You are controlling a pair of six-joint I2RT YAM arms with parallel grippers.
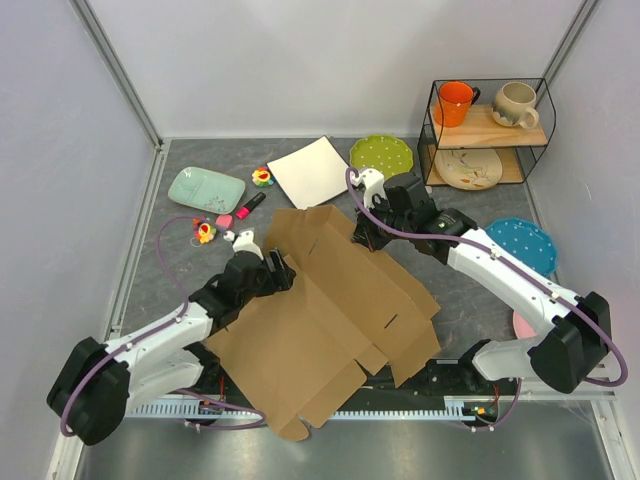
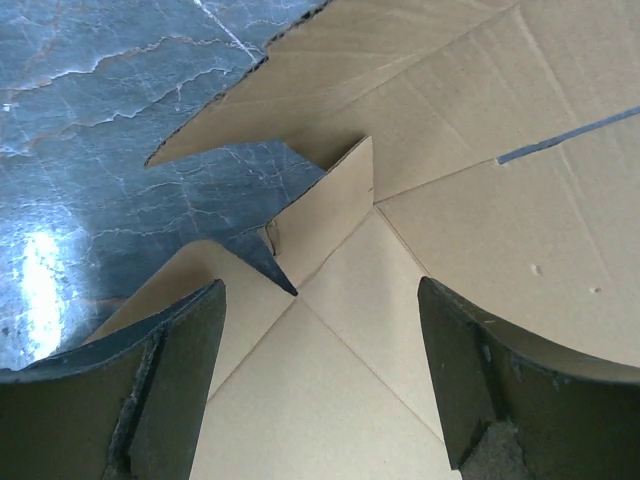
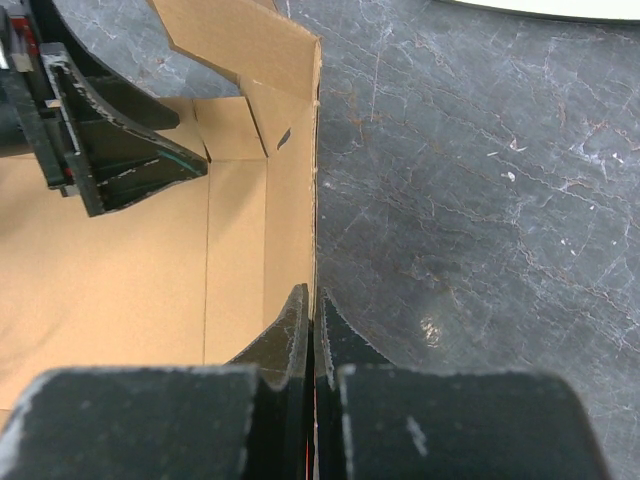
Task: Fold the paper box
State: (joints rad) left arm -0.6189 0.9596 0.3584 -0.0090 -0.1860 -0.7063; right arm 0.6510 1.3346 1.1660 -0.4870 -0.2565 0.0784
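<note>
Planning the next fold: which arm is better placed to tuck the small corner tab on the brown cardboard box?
Probably left. The left jaws hang open over the small corner tab of the brown corrugated cardboard box, free. The right jaws are shut on the box's raised side wall, holding it.

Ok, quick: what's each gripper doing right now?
Left gripper: open over the brown corrugated cardboard box, holding nothing.
Right gripper: shut on the box's raised side wall.

White and black arms (image 1: 160, 345), purple cables (image 1: 163, 245)
</note>
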